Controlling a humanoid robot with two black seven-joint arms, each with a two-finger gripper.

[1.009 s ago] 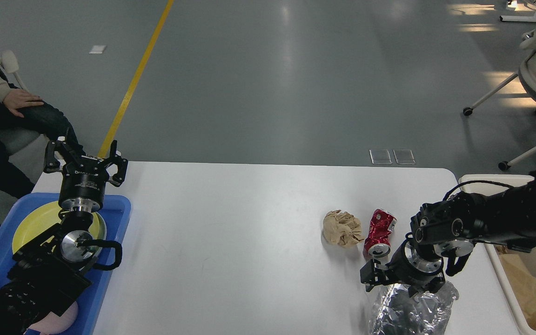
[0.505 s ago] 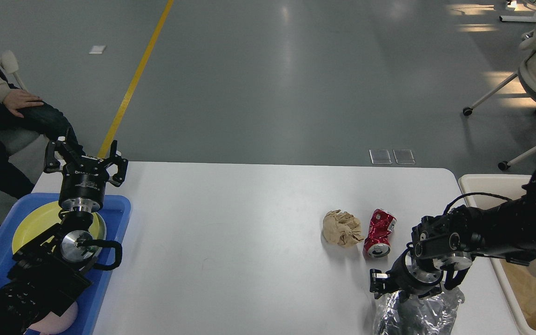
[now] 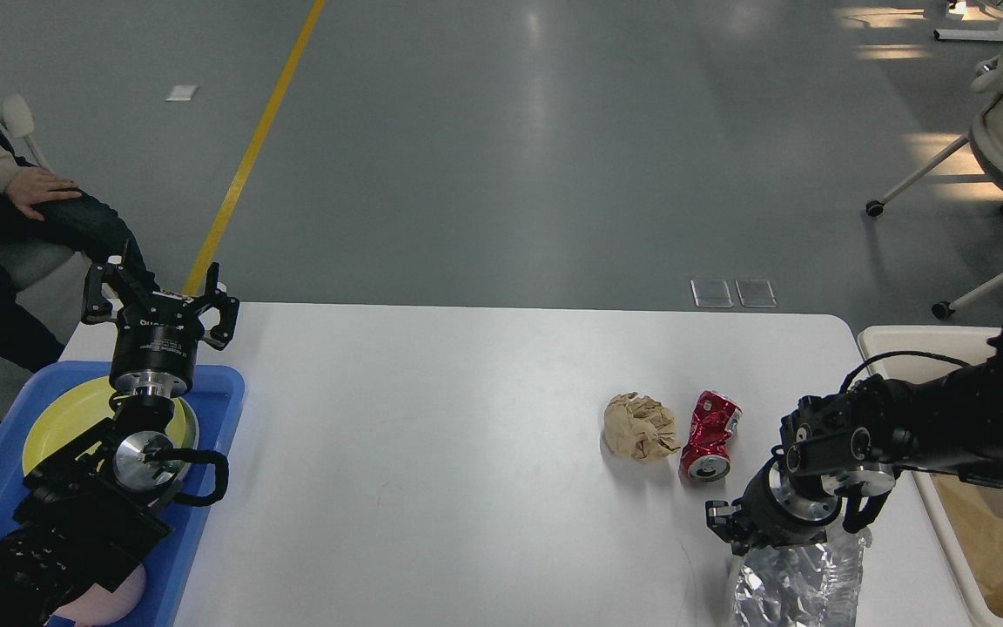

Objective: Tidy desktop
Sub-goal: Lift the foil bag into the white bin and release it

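Surface [image 3: 467, 435]: white, litter at 3 o'clock.
My right gripper [image 3: 741, 529]: clamped on crinkled plastic bag [image 3: 793, 583]; bin [image 3: 945, 514] at 3 o'clock.
My left gripper [image 3: 158, 296]: spread, idle.

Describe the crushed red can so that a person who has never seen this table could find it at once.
Start from the large white rectangular desktop and look toward its right side, short of the cream-white plastic bin beside it. There two small things lie side by side: a crumpled brown paper ball and, to its right, the dented red metal drink can. The can alone is shiny red, with its silver top facing the camera.
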